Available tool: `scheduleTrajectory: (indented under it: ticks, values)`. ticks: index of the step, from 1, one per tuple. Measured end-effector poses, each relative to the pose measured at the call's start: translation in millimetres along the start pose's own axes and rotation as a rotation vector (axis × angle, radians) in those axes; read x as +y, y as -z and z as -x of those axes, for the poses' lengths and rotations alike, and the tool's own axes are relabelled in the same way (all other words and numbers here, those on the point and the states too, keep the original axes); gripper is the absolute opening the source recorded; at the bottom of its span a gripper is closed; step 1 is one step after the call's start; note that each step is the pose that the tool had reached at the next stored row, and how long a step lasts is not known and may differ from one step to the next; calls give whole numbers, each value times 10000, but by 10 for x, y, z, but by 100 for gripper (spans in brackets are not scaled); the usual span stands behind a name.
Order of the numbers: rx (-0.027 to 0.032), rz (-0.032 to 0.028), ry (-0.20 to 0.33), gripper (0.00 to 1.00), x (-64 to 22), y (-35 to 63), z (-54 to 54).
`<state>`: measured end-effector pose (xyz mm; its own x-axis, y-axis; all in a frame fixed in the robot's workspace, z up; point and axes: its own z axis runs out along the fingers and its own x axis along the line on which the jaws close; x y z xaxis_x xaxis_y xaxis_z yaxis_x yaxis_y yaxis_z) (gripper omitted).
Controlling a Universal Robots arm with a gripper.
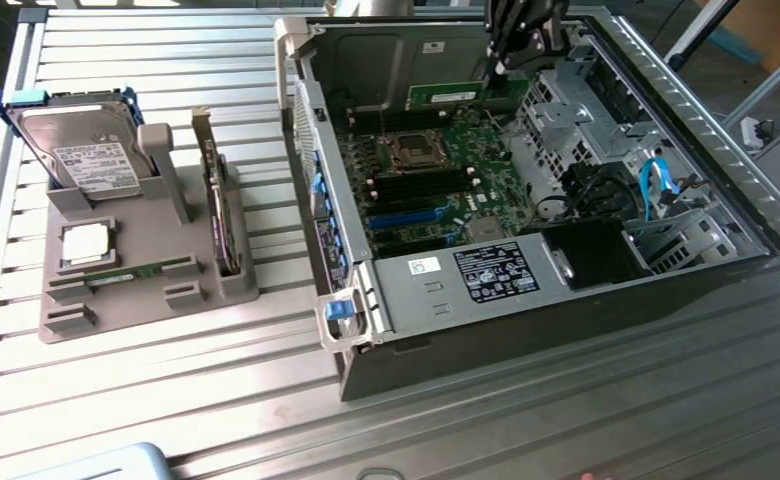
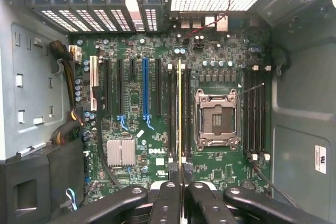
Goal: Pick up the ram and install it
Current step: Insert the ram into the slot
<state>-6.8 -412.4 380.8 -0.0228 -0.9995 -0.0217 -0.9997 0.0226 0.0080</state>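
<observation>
While the pincer (image 2: 182, 178) clamps it, the ram (image 2: 180, 114) overhangs the motherboard (image 2: 226, 174).

the word dell stands in white on the motherboard (image 2: 156, 151). print on the power supply label (image 1: 501, 272), the hard drive label (image 1: 97, 165) and the case wall sticker (image 2: 320, 159) is too small to read.

The ram (image 1: 446, 96), a thin green stick, stands on edge in the end effector (image 1: 504, 68), above the motherboard's (image 1: 424, 195) memory slots.
</observation>
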Motion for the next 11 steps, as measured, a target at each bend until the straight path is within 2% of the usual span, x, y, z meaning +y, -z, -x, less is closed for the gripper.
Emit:
scheduleTrajectory:
  ticks: [11]
  values:
    - [-4, -4, -162, 12, 0, -107, -3]
